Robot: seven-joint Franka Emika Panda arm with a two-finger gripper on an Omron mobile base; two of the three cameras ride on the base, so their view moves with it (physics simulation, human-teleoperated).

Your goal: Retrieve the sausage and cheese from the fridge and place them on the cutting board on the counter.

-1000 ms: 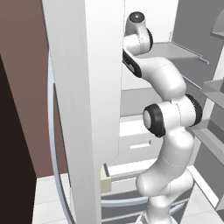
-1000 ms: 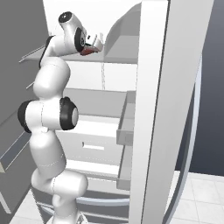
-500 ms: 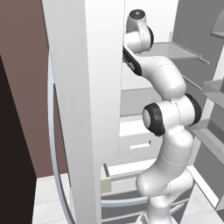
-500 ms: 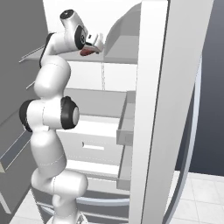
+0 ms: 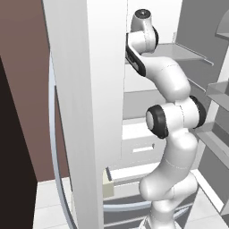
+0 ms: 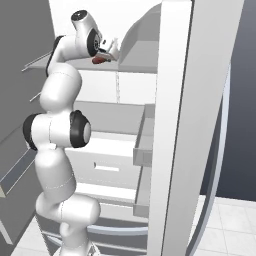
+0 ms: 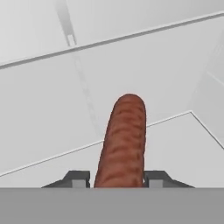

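My two-finger gripper (image 7: pixel 119 178) has its dark tips pressed against both sides of the slim reddish-brown sausage (image 7: pixel 122 144), which lies on a white upper shelf (image 6: pixel 142 54) inside the tall grey fridge (image 6: pixel 175 125), towards that shelf's left front edge as the right base view shows it. I judge this the pick-up step for the first item, with the grip made. The next move calls for lifting the sausage clear of the shelf and drawing it straight out past the open door without knocking it loose.
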